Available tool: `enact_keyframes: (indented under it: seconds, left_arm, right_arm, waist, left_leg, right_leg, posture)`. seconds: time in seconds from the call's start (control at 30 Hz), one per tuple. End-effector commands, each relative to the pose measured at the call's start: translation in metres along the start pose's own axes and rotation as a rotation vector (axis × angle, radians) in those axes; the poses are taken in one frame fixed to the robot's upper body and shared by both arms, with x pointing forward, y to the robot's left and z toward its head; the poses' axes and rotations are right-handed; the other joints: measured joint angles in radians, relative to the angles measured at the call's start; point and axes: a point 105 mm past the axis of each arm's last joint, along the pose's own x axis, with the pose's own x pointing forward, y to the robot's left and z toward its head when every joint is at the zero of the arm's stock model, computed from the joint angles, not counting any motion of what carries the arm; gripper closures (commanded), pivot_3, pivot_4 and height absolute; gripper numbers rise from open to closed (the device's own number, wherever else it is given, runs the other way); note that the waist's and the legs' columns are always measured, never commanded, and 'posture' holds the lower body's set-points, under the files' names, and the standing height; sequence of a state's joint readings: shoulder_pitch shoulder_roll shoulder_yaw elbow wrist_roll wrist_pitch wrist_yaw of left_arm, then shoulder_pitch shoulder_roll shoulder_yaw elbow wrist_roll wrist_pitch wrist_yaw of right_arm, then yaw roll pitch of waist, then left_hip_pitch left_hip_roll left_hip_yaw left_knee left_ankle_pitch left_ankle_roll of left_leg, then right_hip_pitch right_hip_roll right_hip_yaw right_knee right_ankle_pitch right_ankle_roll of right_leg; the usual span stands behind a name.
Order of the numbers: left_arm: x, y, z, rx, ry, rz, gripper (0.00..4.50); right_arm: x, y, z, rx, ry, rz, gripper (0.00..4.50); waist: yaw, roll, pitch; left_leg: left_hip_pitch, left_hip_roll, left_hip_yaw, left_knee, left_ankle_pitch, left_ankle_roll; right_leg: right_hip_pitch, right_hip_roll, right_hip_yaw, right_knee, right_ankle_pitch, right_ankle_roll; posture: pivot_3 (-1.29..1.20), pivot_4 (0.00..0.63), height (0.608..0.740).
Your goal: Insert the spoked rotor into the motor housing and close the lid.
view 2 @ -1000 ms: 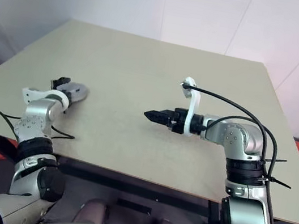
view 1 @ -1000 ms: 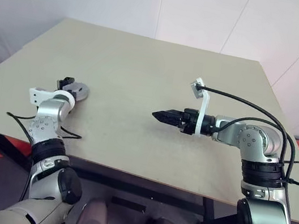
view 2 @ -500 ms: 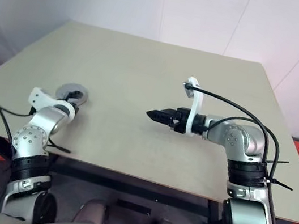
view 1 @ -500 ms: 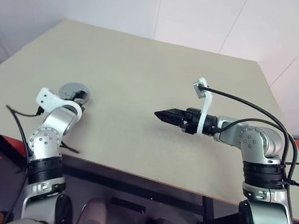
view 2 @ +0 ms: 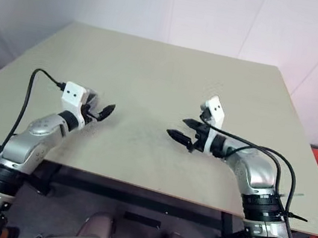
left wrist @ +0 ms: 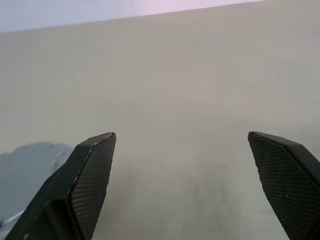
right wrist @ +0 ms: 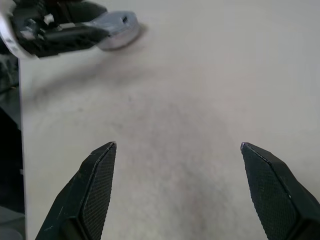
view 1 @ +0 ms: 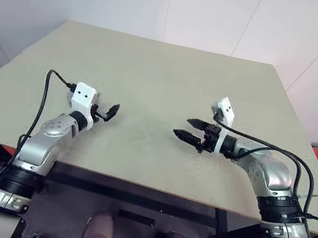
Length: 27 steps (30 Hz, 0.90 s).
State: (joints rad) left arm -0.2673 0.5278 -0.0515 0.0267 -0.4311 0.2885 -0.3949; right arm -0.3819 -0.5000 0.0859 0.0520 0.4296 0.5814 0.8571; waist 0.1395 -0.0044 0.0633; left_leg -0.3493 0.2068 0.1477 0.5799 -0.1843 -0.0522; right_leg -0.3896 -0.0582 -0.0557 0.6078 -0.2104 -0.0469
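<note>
My left gripper (view 1: 106, 112) hangs open over the left part of the table, pointing toward the middle, with nothing between its fingers (left wrist: 92, 175). Just behind it lies a round grey metal piece (right wrist: 120, 27) with a plain pale top, flat on the table and mostly hidden by that wrist. I cannot tell whether it is the lid alone or the lid on the motor housing. My right gripper (view 1: 182, 127) is open and empty, low over the table's middle, facing the left one across a gap. The spoked rotor is out of view.
The beige table (view 1: 172, 78) stretches wide behind and between the grippers. Its front edge runs just below both arms. A black cable (view 1: 276, 148) loops from the right wrist. White walls stand behind the table.
The left wrist has rolled over and swung right, away from the grey piece, which stays on the table. The right gripper has sunk lower and rolled, its two fingers now showing apart.
</note>
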Motion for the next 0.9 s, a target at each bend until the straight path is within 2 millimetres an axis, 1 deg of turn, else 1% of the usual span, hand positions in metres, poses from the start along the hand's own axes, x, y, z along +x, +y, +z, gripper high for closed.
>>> enact_keyframes:
  seconds: [0.03, 0.1, 0.23, 0.3, 0.37, 0.5, 0.67, 0.9]
  left_arm:
    - [-0.008, -0.003, 0.013, 0.044, -0.056, -0.104, 0.01]
    - [-0.012, -0.002, 0.013, 0.045, -0.06, -0.141, 0.01]
    - [-0.019, -0.008, 0.015, 0.056, -0.077, -0.23, 0.01]
    - [-0.02, -0.006, 0.016, 0.052, -0.092, -0.237, 0.01]
    - [-0.021, -0.004, 0.014, 0.059, -0.089, -0.235, 0.01]
    - [-0.019, -0.006, 0.018, 0.035, -0.126, -0.242, 0.01]
    - [-0.019, -0.006, 0.014, 0.065, -0.123, -0.236, 0.01]
    - [-0.019, 0.002, 0.012, 0.107, -0.134, -0.183, 0.01]
  right_arm:
    - [-0.003, -0.001, 0.01, -0.071, -0.037, 0.007, 0.0]
    - [-0.004, -0.002, 0.009, -0.08, -0.048, 0.007, 0.0]
    - [-0.005, -0.003, 0.009, -0.107, -0.071, 0.02, 0.0]
    - [-0.006, -0.002, 0.011, -0.121, -0.093, 0.036, 0.0]
    - [-0.007, -0.001, 0.01, -0.123, -0.1, 0.046, 0.0]
    - [-0.007, -0.002, 0.007, -0.139, -0.103, 0.049, 0.0]
    - [-0.004, -0.001, 0.008, -0.137, -0.117, 0.049, 0.0]
    - [0.0, -0.001, 0.01, -0.13, -0.132, 0.048, 0.0]
  waist:
    - [-0.008, 0.0, 0.0]
    - [-0.015, 0.001, 0.0]
    - [-0.018, 0.001, 0.0]
    - [-0.018, 0.001, 0.0]
    - [-0.018, 0.001, 0.0]
    - [-0.018, 0.001, 0.0]
    - [-0.019, 0.001, 0.0]
    - [-0.019, 0.001, 0.0]
  left_leg:
    - [0.0, 0.0, 0.0, 0.0, 0.0, 0.0]
    - [0.0, 0.0, 0.0, 0.0, 0.0, 0.0]
    - [0.001, 0.0, 0.001, 0.0, 0.0, 0.0]
    - [0.001, 0.0, 0.001, 0.0, 0.0, 0.001]
    - [0.001, 0.0, 0.001, 0.0, 0.0, 0.001]
    - [0.002, 0.0, 0.001, 0.0, -0.001, 0.002]
    - [0.002, 0.0, 0.001, 0.0, -0.002, 0.004]
    - [0.002, 0.0, 0.001, 0.0, -0.002, 0.004]
  right_leg:
    - [0.0, 0.0, 0.0, 0.0, 0.0, 0.0]
    - [0.0, 0.0, 0.0, 0.0, 0.001, -0.001]
    - [0.0, 0.0, 0.0, 0.001, 0.001, -0.002]
    - [0.0, 0.0, 0.0, 0.001, 0.001, -0.002]
    - [0.0, 0.0, 0.0, 0.001, 0.001, -0.003]
    - [0.001, 0.0, 0.0, 0.001, 0.001, -0.003]
    - [0.001, 0.0, 0.0, 0.001, 0.003, -0.006]
    - [0.001, 0.0, 0.0, 0.001, 0.003, -0.006]
  posture:
    - [0.0, 0.0, 0.74]
    - [0.0, 0.0, 0.74]
    - [0.0, 0.0, 0.74]
    - [0.0, 0.0, 0.74]
    - [0.0, 0.0, 0.74]
    - [0.0, 0.0, 0.74]
    - [0.0, 0.0, 0.74]
    - [0.0, 0.0, 0.74]
